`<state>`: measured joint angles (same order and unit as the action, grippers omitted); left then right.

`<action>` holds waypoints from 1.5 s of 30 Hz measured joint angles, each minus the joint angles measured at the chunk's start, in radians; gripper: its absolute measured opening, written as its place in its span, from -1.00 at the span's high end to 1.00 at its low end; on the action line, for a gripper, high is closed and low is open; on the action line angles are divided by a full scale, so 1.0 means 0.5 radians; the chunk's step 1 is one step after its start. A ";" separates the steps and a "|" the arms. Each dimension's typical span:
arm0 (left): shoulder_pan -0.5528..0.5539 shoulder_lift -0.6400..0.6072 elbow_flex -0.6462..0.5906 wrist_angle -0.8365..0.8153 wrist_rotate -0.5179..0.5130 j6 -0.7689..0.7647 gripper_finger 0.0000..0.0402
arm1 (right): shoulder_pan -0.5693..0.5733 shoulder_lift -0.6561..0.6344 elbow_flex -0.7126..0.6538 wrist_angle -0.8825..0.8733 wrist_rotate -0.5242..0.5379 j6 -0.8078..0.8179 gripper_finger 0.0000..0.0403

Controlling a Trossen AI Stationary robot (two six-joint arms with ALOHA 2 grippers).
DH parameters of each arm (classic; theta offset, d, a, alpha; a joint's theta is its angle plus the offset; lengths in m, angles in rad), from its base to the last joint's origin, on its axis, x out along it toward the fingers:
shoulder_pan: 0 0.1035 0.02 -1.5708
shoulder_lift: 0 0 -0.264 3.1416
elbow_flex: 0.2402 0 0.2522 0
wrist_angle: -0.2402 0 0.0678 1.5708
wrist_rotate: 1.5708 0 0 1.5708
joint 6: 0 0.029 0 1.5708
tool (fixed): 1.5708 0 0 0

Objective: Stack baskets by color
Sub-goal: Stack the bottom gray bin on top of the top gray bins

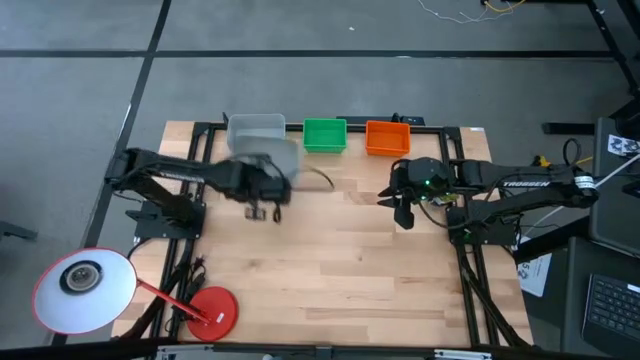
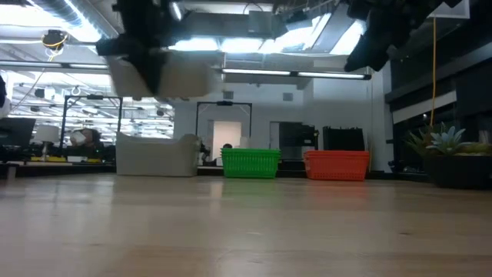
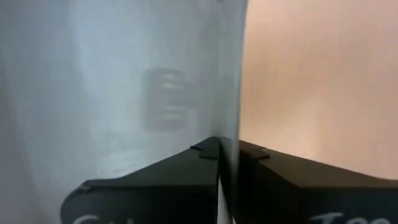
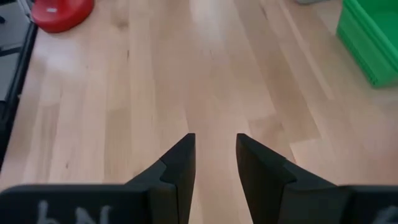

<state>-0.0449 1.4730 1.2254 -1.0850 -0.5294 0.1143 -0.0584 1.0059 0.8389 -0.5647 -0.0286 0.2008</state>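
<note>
A light grey basket (image 1: 254, 127) rests on its bottom at the table's far edge, left of a green basket (image 1: 325, 135) and an orange basket (image 1: 388, 137). A second grey basket (image 1: 280, 160) hangs in the air just nearer than the first, blurred, with my left gripper (image 3: 229, 146) shut on it. In the low view this basket (image 2: 169, 77) is high above the table. My right gripper (image 4: 216, 146) hovers open over bare wood near the table's right side, nearer than the orange basket, with nothing between its fingers. My left gripper pinches one side wall of the grey basket at its rim (image 3: 227, 118), one finger inside the basket and one outside. The fingers slant down from the table's left. The basket is lifted clear of the table and tilted.
A round red disc (image 1: 212, 308) lies at the near left corner beside a white round lamp head (image 1: 83, 290). A potted plant (image 2: 453, 150) stands at the right in the low view. Bare wood spans the table's middle and near half.
</note>
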 joint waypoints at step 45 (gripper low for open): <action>1.434 0.279 -0.071 0.361 0.434 0.892 0.69 | 0.178 0.001 0.003 0.101 0.001 -0.052 0.43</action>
<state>0.6720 1.6125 1.1900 -0.9047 -0.3125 0.5600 0.0307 1.0065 0.8402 -0.5140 -0.0280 0.1749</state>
